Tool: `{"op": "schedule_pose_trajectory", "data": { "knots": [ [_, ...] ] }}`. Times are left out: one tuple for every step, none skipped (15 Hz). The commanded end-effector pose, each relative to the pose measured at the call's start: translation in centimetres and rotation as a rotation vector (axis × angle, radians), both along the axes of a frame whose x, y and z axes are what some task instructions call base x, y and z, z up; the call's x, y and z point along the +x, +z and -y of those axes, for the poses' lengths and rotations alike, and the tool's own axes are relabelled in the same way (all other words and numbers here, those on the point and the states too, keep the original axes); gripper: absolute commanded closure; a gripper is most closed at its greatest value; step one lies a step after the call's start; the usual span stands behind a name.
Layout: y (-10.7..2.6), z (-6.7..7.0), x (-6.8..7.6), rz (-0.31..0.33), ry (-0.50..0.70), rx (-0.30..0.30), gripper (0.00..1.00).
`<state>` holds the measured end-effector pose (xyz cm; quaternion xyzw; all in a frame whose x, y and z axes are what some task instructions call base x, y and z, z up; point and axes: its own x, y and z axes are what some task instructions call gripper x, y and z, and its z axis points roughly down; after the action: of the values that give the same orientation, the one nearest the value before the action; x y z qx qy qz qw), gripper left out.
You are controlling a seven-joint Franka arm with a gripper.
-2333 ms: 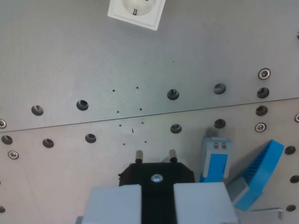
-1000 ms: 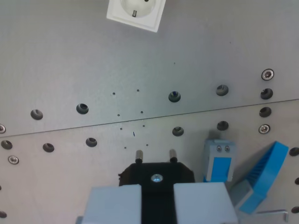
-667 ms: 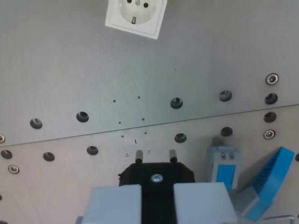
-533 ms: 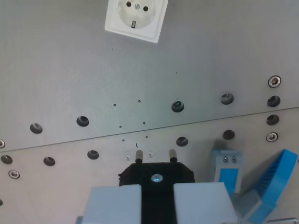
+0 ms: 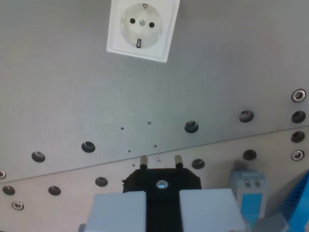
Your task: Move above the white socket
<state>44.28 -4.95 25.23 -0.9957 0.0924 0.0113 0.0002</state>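
We see the square white plastic socket (image 5: pixel 142 29) at twelve o'clock, top edge cut off. Our claw (image 5: pixel 162 205) pinches a black two-pin plug (image 5: pixel 161 179); blue-grey blocks (image 5: pixel 250 193), perhaps connectors, sit at four o'clock on the perforated grey metal counter (image 5: pixel 67 96).

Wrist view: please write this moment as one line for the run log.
gripper: shut on black plug | white socket: top of view, ahead of plug pins | above socket: not yet | blue block: lower right

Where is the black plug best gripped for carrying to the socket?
By its black body, across the flat sides behind the two pins, as the gripper holds it now. That leaves the pins free, pointing toward the white socket.
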Motion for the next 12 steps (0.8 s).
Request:
{"op": "schedule_pose_trajectory", "data": {
  "knots": [
    [-1.6, -0.5, -0.1, 0.103, -0.103, -0.009, 1.0],
    [-2.0, -0.5, 0.0, 0.106, -0.113, -0.011, 1.0],
    [-2.5, -0.5, 0.1, 0.107, -0.119, -0.012, 1.0],
    [-3.0, -0.6, 0.3, 0.109, -0.127, -0.012, 1.0],
    [-3.4, -0.6, 0.4, 0.109, -0.136, -0.012, 1.0],
    [-3.9, -0.6, 0.6, 0.11, -0.143, -0.012, 1.0],
    [-4.4, -0.6, 0.7, 0.111, -0.148, -0.011, 1.0],
    [-4.9, -0.6, 0.9, 0.11, -0.157, -0.011, 1.0],
    [-5.4, -0.6, 1.1, 0.11, -0.16, -0.009, 1.0],
    [-5.9, -0.7, 1.2, 0.109, -0.169, -0.008, 1.0],
    [-6.4, -0.7, 1.4, 0.108, -0.177, -0.007, 1.0],
    [-6.9, -0.7, 1.6, 0.104, -0.181, -0.005, 1.0]
  ]
}}
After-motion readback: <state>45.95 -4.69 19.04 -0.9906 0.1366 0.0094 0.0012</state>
